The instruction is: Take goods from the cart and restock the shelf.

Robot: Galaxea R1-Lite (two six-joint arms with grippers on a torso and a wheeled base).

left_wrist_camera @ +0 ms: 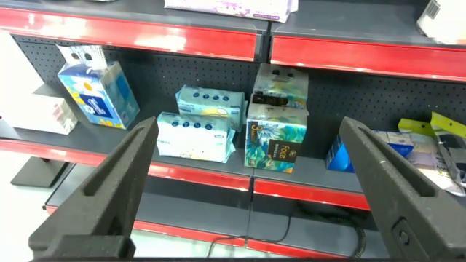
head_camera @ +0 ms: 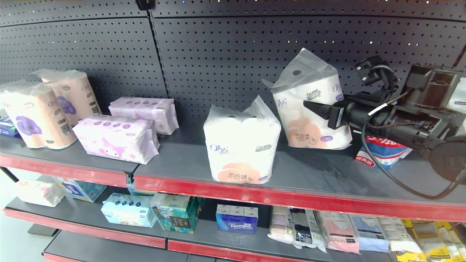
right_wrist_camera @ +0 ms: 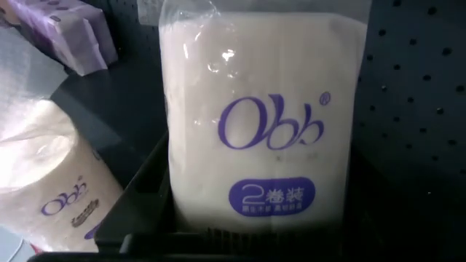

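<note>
- Right gripper (right_wrist_camera: 258, 156): jaws closed on the tall roll pack (head_camera: 310, 127), one finger on each side of it. The pack fills the gap between them.
- Tall roll pack: white wrap with purple lettering, upright, its base on the top shelf (head_camera: 291, 171), its back near the pegboard panel (head_camera: 225, 54).
- Second roll pack (head_camera: 240, 145): same white type, shorter, upright. It stands outside the right jaws, off their tips and toward the shelf's red front edge, apart from the held pack.
- Red-and-blue bag (head_camera: 378, 151): lies on the shelf under the right arm, behind the jaws, just beside the held pack.
- Pink tissue packs (head_camera: 116, 138): two, lying flat, well beyond the right fingertips.
- Peach roll packs (head_camera: 34, 116): two, upright, farther off still.
- Left gripper (left_wrist_camera: 247, 124): jaws wide apart, holding nothing.
- Green boxes (left_wrist_camera: 277, 135): stacked on a lower shelf, seen between the left jaws, well ahead of them.
- Pale blue tissue packs (left_wrist_camera: 196, 138): just beside the green boxes.
</note>
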